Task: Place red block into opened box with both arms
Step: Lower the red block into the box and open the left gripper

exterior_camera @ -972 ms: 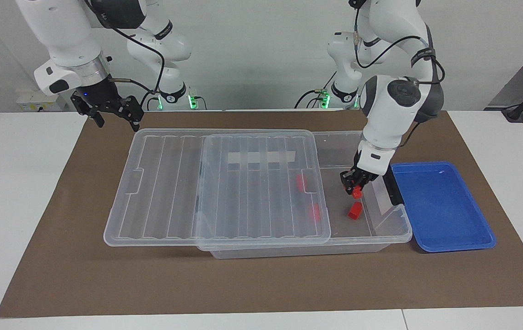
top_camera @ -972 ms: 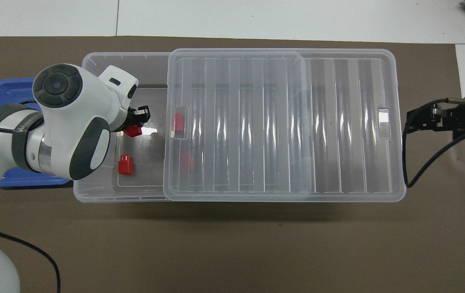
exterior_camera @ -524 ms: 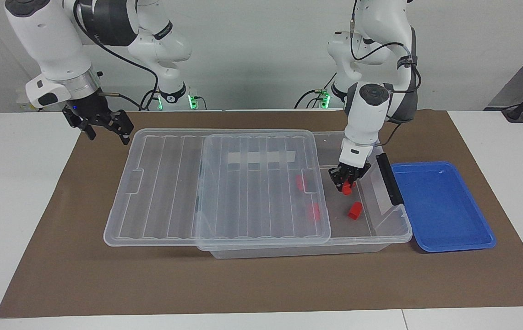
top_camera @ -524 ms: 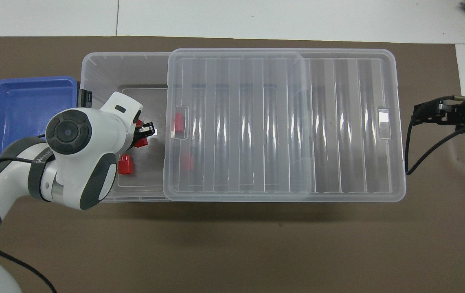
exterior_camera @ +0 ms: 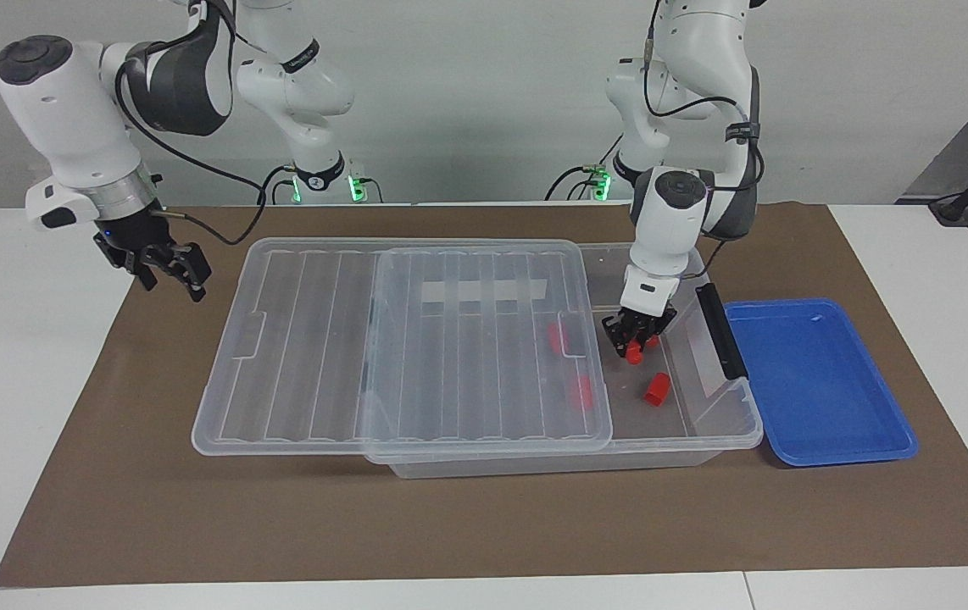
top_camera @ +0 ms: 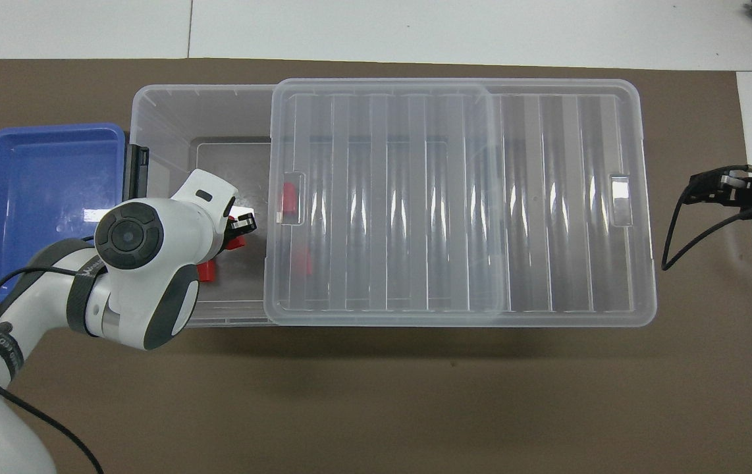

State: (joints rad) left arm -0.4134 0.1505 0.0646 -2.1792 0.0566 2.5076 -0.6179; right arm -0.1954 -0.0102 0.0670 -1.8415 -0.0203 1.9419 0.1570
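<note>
Box [exterior_camera: 730,428]: clear, on brown mat [exterior_camera: 484,525]; ribbed lid [exterior_camera: 323,339] slid toward right arm's end, covering most of it. Left gripper [exterior_camera: 635,339]: in uncovered end, pinching red block [exterior_camera: 634,353]. Second red block [exterior_camera: 656,389] on floor beside; two under lid. Blue tray [exterior_camera: 823,381] adjoining. Right gripper [exterior_camera: 164,267]: over mat edge, wide open.

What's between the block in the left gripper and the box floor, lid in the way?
Nothing visible. The left gripper holds the red block over the uncovered end of the box. The lid covers only the rest; another loose block lies beside the drop spot, not under it.
</note>
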